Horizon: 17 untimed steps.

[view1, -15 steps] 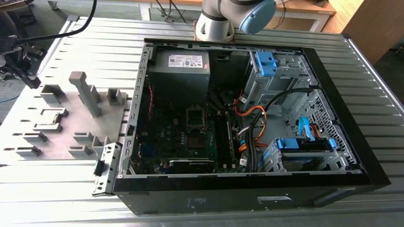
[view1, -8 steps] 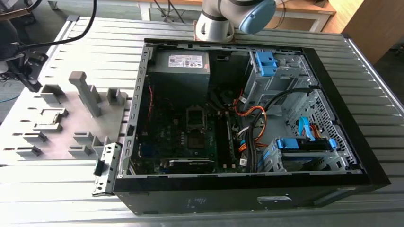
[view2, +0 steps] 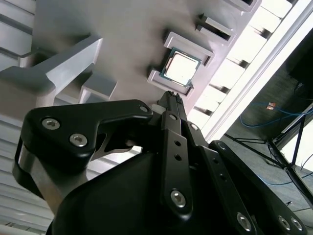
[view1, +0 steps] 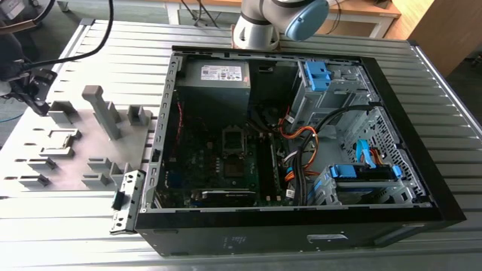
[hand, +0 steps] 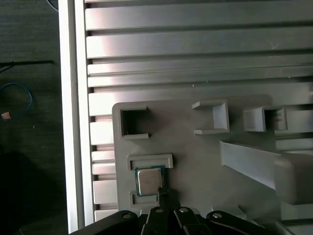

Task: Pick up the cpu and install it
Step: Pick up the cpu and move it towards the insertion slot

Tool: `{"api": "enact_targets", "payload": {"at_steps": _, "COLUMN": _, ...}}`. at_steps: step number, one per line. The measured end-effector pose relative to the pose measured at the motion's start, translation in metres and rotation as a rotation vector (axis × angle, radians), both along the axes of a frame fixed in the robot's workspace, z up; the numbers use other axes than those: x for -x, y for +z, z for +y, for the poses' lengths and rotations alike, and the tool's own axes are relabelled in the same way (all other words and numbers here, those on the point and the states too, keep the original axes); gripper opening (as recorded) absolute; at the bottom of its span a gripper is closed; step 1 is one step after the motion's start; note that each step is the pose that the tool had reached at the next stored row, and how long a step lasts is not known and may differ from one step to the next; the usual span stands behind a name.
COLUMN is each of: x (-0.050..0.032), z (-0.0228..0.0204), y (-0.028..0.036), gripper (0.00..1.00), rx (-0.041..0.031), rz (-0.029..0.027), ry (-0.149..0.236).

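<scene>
Second wrist view: the pincer (view2: 171, 98) hangs over the grey holder plate (view2: 122, 44) with its tips drawn together, holding nothing. The cpu (view2: 180, 68) lies flat, silvery top up, in its walled recess (view2: 188, 43) just beyond the tips, untouched. In the exterior view the plate sits on the slatted counter (view1: 75, 237) at nine o'clock from the open computer case (view1: 286, 234), well apart from the motherboard (view1: 226, 164).

Assessment: the step in hand is the pick, not yet made. To do it well, the jaws should in my judgement part wider than the chip before any descent. They should be centred and squared to its edges, then close on the two sides the recess walls leave free. A tilted or off-centre approach risks striking the walls or levering the chip askew. Light pressure is advised.
</scene>
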<state>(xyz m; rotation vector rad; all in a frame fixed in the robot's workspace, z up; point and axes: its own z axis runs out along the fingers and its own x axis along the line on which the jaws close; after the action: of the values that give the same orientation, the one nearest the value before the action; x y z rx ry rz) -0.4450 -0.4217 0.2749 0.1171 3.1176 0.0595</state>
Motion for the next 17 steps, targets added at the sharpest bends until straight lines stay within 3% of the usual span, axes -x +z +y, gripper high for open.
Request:
{"api": "enact_targets", "payload": {"at_steps": 9, "x": 0.0046, "z": 0.0, "y": -0.0122, "gripper": 0.11, "rx": 0.0002, "rz": 0.0024, "ry": 0.0}}
{"api": "enact_targets", "payload": {"at_steps": 17, "x": 0.0075, "z": -0.0003, "y": -0.0179, "gripper": 0.11, "rx": 0.0002, "rz": 0.0027, "ry": 0.0}}
